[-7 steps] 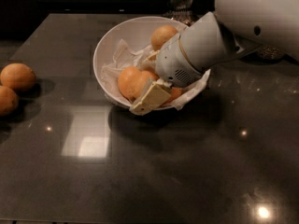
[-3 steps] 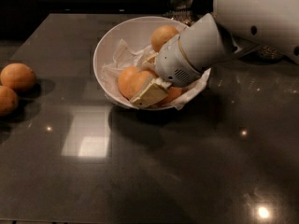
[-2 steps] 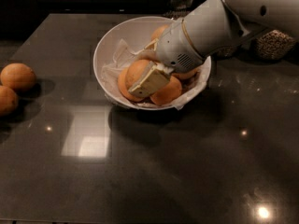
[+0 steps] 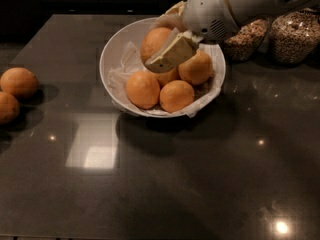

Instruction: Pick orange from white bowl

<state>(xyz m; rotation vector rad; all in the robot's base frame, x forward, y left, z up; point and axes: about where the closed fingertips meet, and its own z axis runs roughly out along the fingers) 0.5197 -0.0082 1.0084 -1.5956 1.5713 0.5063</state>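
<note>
1. Tabletop (image 4: 165, 184): dark grey polished stone, glossy. Light glints at 8 and 5 o'clock. The room past the far edge is dark and nothing there is readable.
2. White bowl (image 4: 111, 54): at 12 o'clock on the tabletop, upright, mouth up. Its crumpled paper lining (image 4: 125, 66) laps over the rim at the bowl's 5 o'clock.
3. Two glass jars of grain (image 4: 295, 34) stand at 1–2 o'clock, and the nearer one is just beside the bowl. Two loose oranges (image 4: 19, 81) sit at the 9 o'clock edge, well apart from the bowl.
4. Gripper (image 4: 161, 38): over the far half of the bowl, on a white arm (image 4: 235, 4) coming in from 1 o'clock.
5. Jaws: narrow, clamped on the orange (image 4: 152, 43). The beige front finger (image 4: 172, 53) lies across the orange's 4 o'clock side, and the rear finger (image 4: 172, 10) sits behind it at 1 o'clock.
6. The orange is inside the bowl's outline at its 12 o'clock side, sitting between the jaws and higher than the other oranges (image 4: 142, 89). Four of those lie at the bowl's 4–7 o'clock. Cannot tell whether the held one touches the one beneath it.
7. Orientation: the orange is near round, so no long axis can be read. The stem end is not visible, so which way it points cannot be told. The front finger's long axis runs from 2 to 8 o'clock, tip low at 8.
</note>
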